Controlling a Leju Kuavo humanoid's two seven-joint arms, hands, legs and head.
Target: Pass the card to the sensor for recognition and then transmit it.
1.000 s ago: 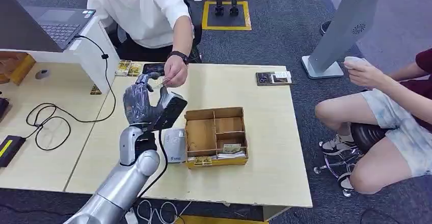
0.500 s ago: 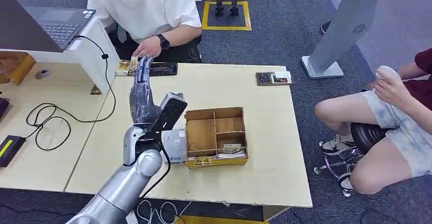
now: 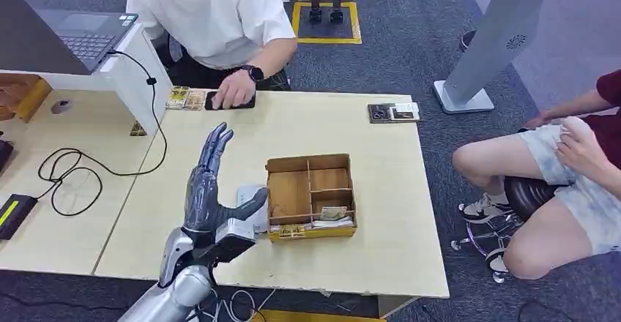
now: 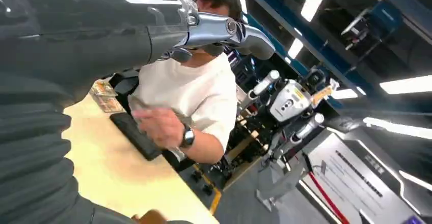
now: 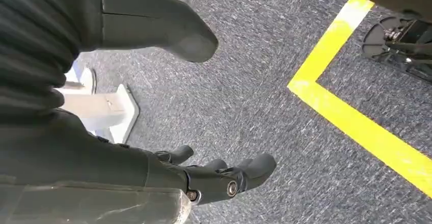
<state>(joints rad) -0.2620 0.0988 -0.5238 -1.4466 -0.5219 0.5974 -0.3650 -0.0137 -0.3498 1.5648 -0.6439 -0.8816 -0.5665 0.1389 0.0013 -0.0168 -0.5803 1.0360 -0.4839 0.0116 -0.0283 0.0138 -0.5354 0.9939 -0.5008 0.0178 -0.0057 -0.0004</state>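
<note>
**Empty robot hand, card with the person**

The left robot hand [image 3: 209, 194] is up over the near left part of the counter [image 3: 381, 256]. Its fingers are spread and it holds nothing. The white sensor [image 3: 251, 206] lies just right of it, touching the brown box [image 3: 310, 195], so a card can reach it easily.

At the far edge, a person's hand [image 3: 236, 88] rests on a dark flat thing [image 3: 228, 101]. I cannot see the card; it may be under that hand. I think the hand-over is done.

The right robot hand [image 5: 224, 175] hangs over the carpet floor [image 5: 265, 81], loosely open and empty, out of the way.
</note>
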